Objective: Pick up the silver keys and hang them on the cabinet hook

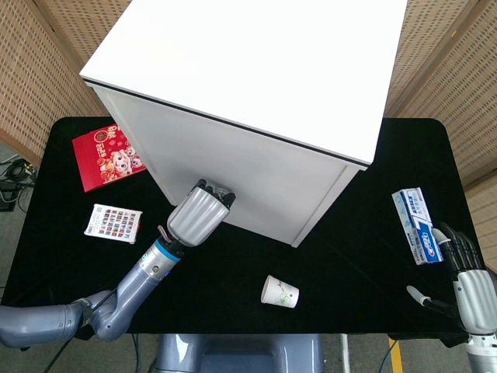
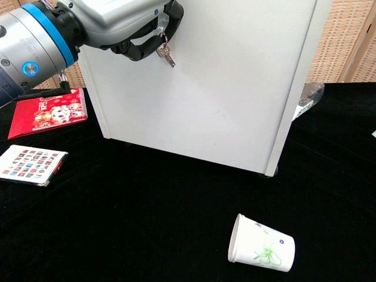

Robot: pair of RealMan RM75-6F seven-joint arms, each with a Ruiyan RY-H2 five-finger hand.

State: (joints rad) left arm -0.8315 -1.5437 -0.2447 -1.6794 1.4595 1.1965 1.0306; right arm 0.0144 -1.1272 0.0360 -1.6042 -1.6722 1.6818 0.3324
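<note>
In the head view, a tall white cabinet (image 1: 256,101) stands on a black table (image 1: 365,256), and the left hand (image 1: 199,215) is raised against the cabinet's front face, fingers curled inward at the panel; the keys are hidden behind the hand here. The right hand (image 1: 466,268) is held up above the table's near right edge, fingers loosely extended and apart, holding nothing, just beside a black marker pen (image 1: 423,298). A blue and white toothpaste box (image 1: 416,225) lies near that hand, a paper cup (image 1: 279,291) with a green print lies on its side in front of the cabinet, and on the left side lie a red envelope with cartoon figures (image 1: 106,158) and a small card pack with a coloured grid (image 1: 113,222). In the chest view, the left hand (image 2: 126,26) fills the upper left, its dark fingers (image 2: 141,50) bent around a key ring, and the silver keys (image 2: 167,54) dangle from them, close to the cabinet's (image 2: 235,88) white front; whether the ring touches a hook cannot be told. The paper cup (image 2: 261,244) lies tipped at the bottom, and the red envelope (image 2: 50,110) and card pack (image 2: 30,164) sit at the left.
</note>
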